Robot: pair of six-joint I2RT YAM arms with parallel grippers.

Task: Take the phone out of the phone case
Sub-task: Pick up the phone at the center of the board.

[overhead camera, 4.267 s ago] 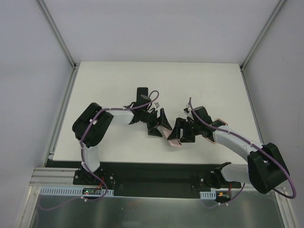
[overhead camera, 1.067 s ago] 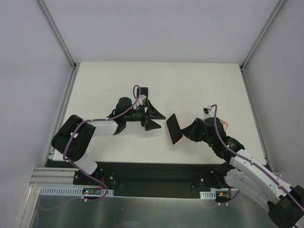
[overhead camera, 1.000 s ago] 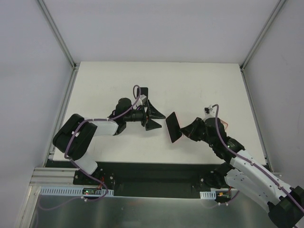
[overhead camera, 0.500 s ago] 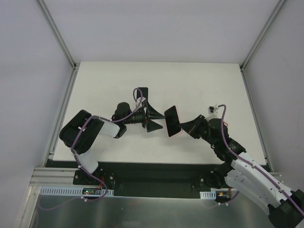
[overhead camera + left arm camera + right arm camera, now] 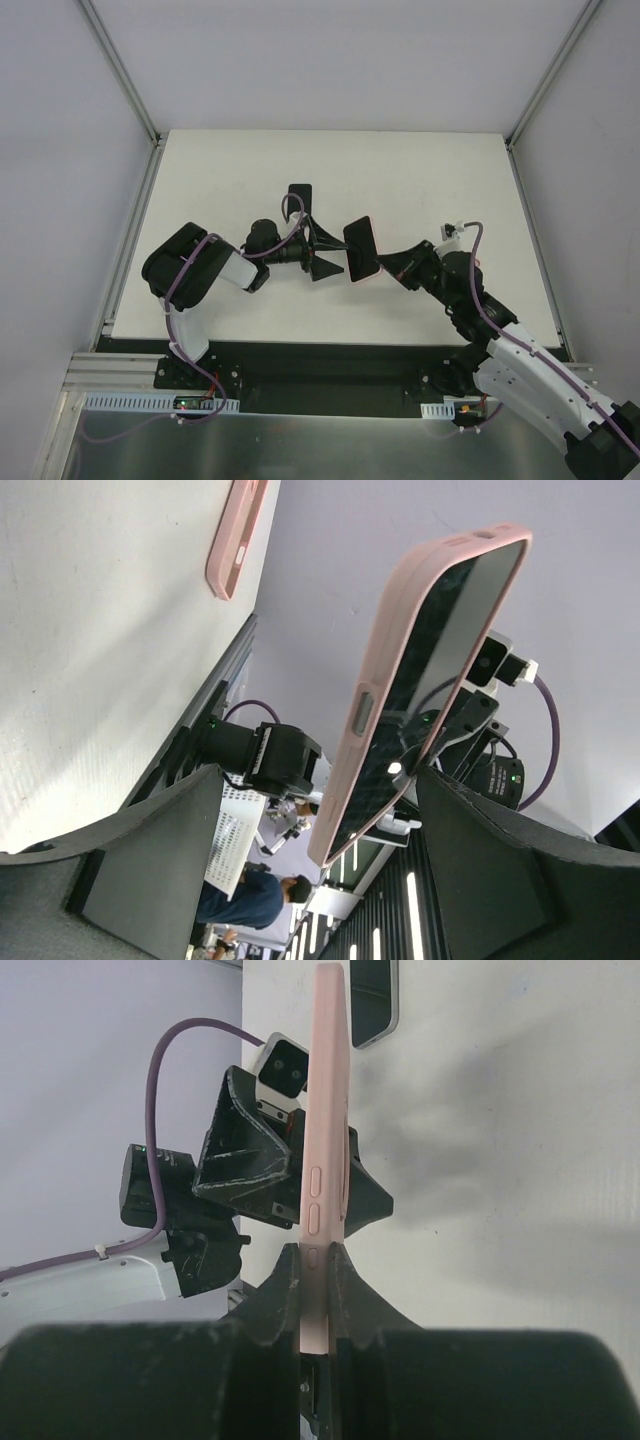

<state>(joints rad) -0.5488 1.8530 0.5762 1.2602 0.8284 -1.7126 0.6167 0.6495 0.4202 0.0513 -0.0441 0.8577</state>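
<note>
The dark-screened phone (image 5: 440,660) sits inside the pink phone case (image 5: 325,1110), which wraps its edges, side buttons showing along the rim; I see the pair held up off the white table (image 5: 230,170), tilted on edge, about midway between my two arms; the right gripper (image 5: 382,268) has its two black fingers pinched on one end of the case, one pressed to each face, so that jaw is clamped on it; the left gripper (image 5: 335,252) faces the phone from the other side with its dark wedge-shaped fingers (image 5: 150,860) spread wide and nothing between them, their tips just short of the case; further out, a flat black rectangular slab with a pale rim (image 5: 299,195) lies on the table behind the left gripper; a second pink case-like piece (image 5: 237,535) lies flat on the table beyond the held phone, well apart from it.
</note>
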